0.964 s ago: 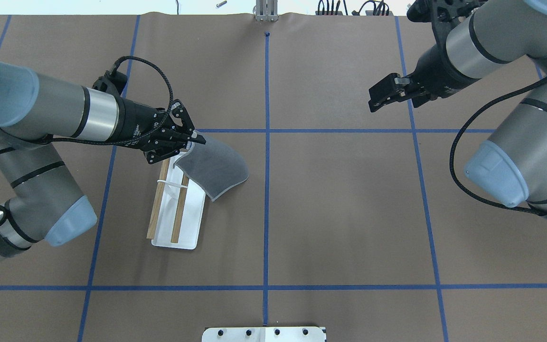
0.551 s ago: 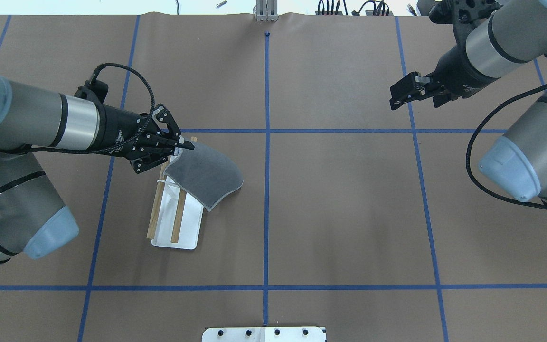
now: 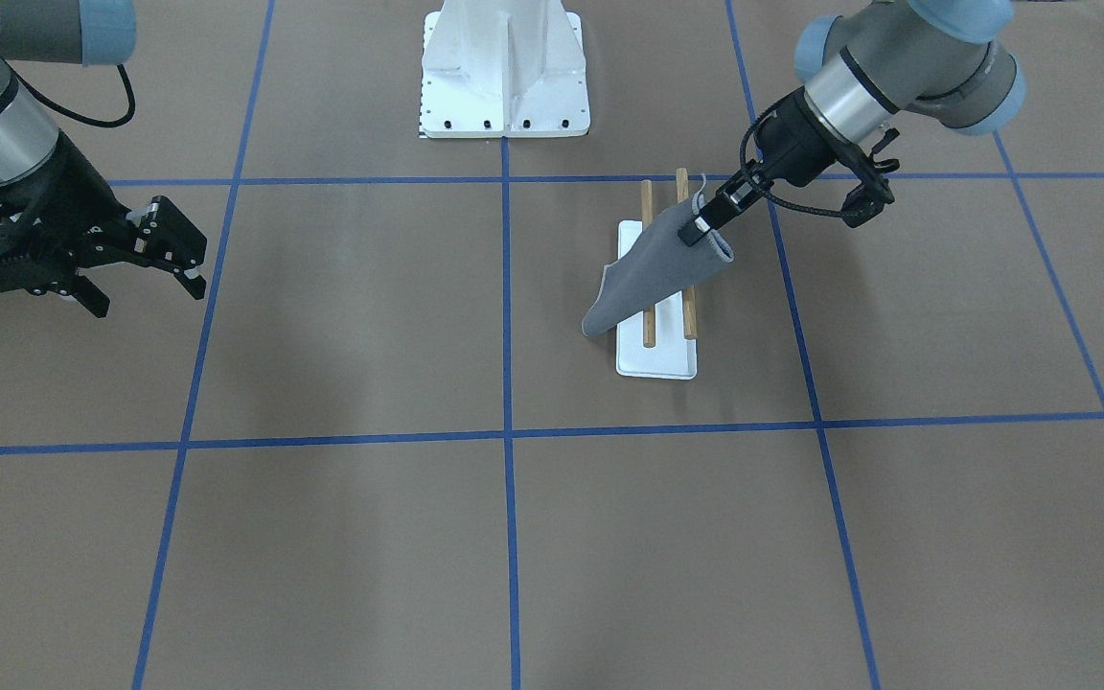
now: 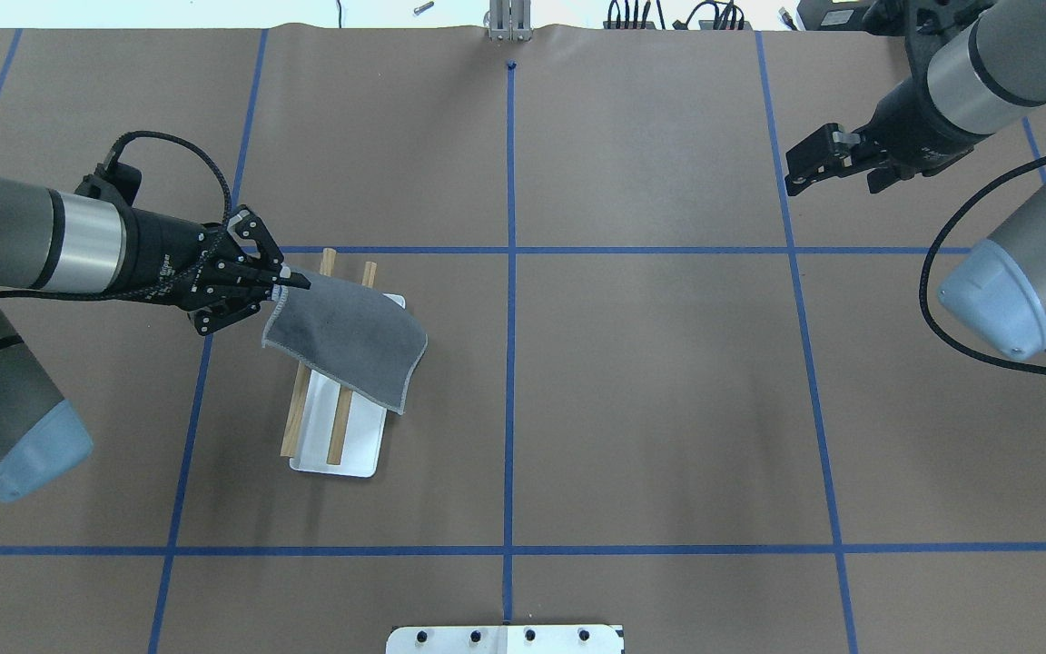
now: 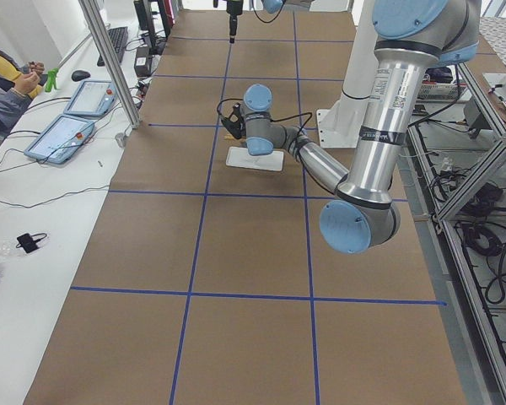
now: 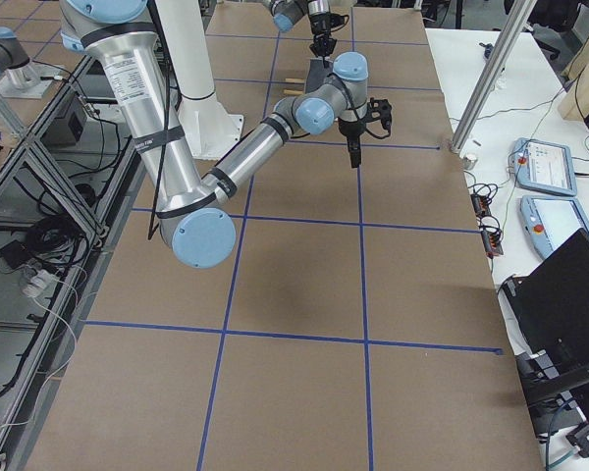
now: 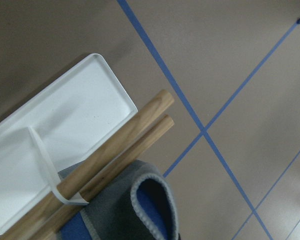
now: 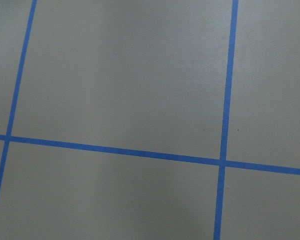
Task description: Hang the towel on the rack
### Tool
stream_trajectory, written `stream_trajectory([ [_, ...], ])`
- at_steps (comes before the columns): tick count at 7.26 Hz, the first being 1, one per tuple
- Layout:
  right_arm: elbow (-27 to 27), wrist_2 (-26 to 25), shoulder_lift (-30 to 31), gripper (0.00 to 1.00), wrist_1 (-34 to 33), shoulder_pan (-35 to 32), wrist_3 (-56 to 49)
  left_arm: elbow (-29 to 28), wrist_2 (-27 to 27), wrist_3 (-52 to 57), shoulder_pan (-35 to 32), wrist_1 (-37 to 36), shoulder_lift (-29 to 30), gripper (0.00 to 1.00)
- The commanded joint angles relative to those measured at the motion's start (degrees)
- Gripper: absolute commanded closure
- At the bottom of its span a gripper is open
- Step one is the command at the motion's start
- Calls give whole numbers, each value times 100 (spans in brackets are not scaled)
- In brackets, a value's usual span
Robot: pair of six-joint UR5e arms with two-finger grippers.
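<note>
The dark grey towel (image 4: 346,341) lies across both wooden rods of the rack (image 4: 335,429), and its right edge hangs past the white base (image 4: 361,445). My left gripper (image 4: 291,282) is shut on the towel's far left corner, just left of the rods and held a little above them. In the front view the towel (image 3: 653,273) slopes down from the left gripper (image 3: 702,227) over the rack (image 3: 649,329). The left wrist view shows the rods (image 7: 140,125), the white band (image 7: 44,162) and a towel fold (image 7: 140,210). My right gripper (image 4: 800,173) is open and empty, far right.
The white robot pedestal (image 3: 504,72) stands at the robot's side of the table; its plate edge (image 4: 505,639) shows at the bottom of the overhead view. Blue tape lines (image 4: 509,272) cross the brown table. The right wrist view shows only bare table and tape (image 8: 225,100).
My left gripper has pulled the towel corner to the left, dragging the towel across the rods. My right arm has drawn back to the right and farther away.
</note>
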State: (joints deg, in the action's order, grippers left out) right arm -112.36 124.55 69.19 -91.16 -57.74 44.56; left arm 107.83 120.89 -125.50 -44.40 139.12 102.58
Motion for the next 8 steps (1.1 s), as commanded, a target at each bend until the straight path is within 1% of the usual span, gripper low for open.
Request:
stream_trajectory([
  [1,74,-10,-2,0,2,-36,1,-16,48,672,-130,19,-378,100],
  [6,118,-27,-2,0,2,-62,-70,-60,48,728,-122,54,-696,100],
  [7,127,-36,-2,0,2,-62,-70,-156,48,728,-122,106,-713,100],
  [8,145,-54,-20,0,2,-62,-70,-192,48,728,-113,168,-705,88],
])
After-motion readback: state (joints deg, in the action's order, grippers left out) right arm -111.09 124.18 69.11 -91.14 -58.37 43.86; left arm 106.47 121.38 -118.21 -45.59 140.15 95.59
